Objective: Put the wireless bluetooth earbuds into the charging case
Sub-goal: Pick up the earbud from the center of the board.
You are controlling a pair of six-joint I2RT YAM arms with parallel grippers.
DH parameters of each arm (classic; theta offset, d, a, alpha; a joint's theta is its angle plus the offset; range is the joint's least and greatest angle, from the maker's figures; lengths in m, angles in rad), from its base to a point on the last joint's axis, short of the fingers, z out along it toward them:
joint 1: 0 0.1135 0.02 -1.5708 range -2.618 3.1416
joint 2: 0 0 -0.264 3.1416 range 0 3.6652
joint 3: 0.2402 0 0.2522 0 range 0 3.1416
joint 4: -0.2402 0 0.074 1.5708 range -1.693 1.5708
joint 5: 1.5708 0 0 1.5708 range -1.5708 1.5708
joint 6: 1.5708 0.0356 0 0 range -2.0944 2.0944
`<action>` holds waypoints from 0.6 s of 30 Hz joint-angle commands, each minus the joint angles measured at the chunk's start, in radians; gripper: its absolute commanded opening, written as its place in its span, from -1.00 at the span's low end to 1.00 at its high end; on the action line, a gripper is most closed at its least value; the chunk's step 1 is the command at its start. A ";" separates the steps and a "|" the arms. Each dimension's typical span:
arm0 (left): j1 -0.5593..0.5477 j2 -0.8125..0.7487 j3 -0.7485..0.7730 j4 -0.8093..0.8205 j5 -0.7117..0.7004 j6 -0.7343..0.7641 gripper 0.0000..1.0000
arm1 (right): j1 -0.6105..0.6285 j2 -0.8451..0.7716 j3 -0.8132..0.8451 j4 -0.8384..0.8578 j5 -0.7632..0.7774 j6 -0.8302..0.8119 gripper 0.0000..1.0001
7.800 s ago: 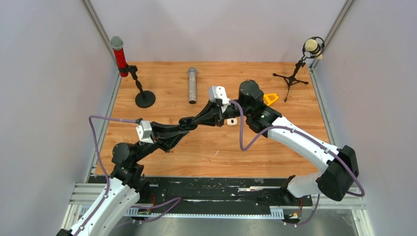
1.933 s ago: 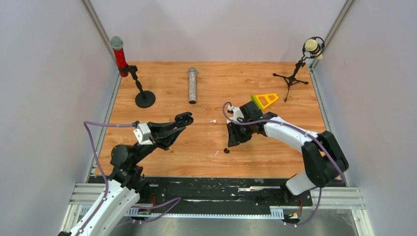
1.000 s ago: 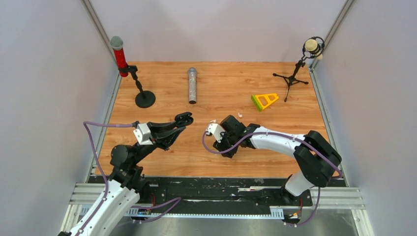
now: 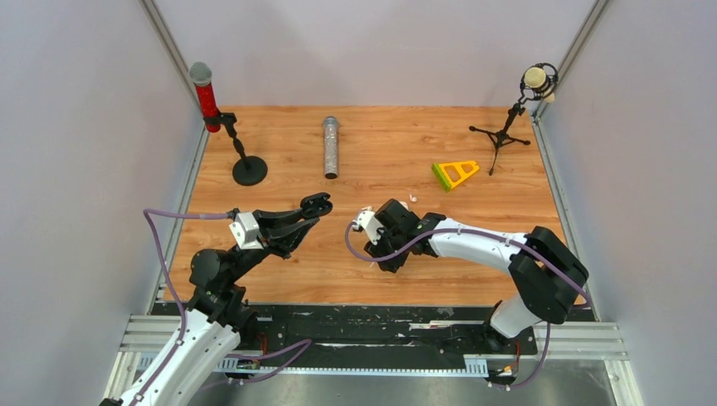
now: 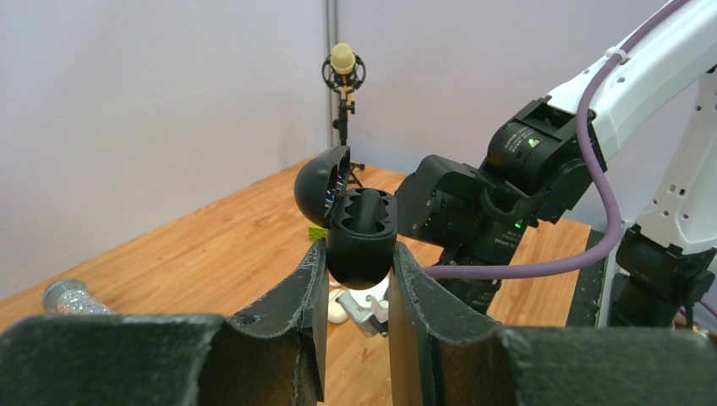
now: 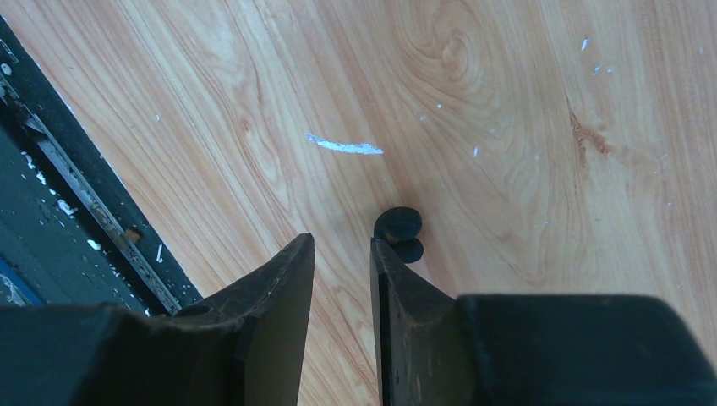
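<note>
My left gripper [image 4: 314, 208] is shut on the black charging case [image 5: 362, 237] and holds it above the table with its lid open. The case also shows in the top view [image 4: 322, 200]. My right gripper [image 4: 387, 262] points down at the table near the front, jaws slightly apart and empty. In the right wrist view [image 6: 342, 244] a rounded black earbud [image 6: 399, 230] lies on the wood just outside the tip of the right finger, not between the jaws. One white earbud [image 4: 413, 198] lies behind the right wrist. Another white earbud [image 5: 338, 309] shows under the case.
A red microphone on a stand [image 4: 203, 85], a silver microphone [image 4: 330, 145], a yellow-green triangle [image 4: 455, 173] and a tripod microphone [image 4: 506, 127] stand along the back. A thin white sliver of scrap [image 6: 344, 147] lies beyond the black earbud. A black rail [image 6: 51, 194] runs along the near edge.
The left arm barely moved with the case. The right arm swung from the far middle toward the near edge and came down beside the black earbud, moving only slightly in the last second.
</note>
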 commanded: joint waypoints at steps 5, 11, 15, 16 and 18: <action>0.002 -0.002 0.014 0.043 -0.004 0.015 -1.00 | -0.013 0.022 0.011 0.002 -0.024 0.034 -0.38; 0.002 0.001 0.012 0.043 -0.004 0.016 -1.00 | -0.032 0.057 0.031 0.004 -0.002 0.031 -0.38; 0.002 -0.003 0.013 0.039 -0.004 0.018 -1.00 | -0.046 0.061 0.041 0.011 0.011 0.035 -0.37; 0.001 -0.002 0.014 0.040 -0.002 0.018 -1.00 | -0.048 0.063 0.042 0.013 0.011 0.036 -0.37; 0.001 0.000 0.015 0.042 -0.002 0.016 -1.00 | -0.051 0.067 0.042 0.020 0.010 0.036 -0.36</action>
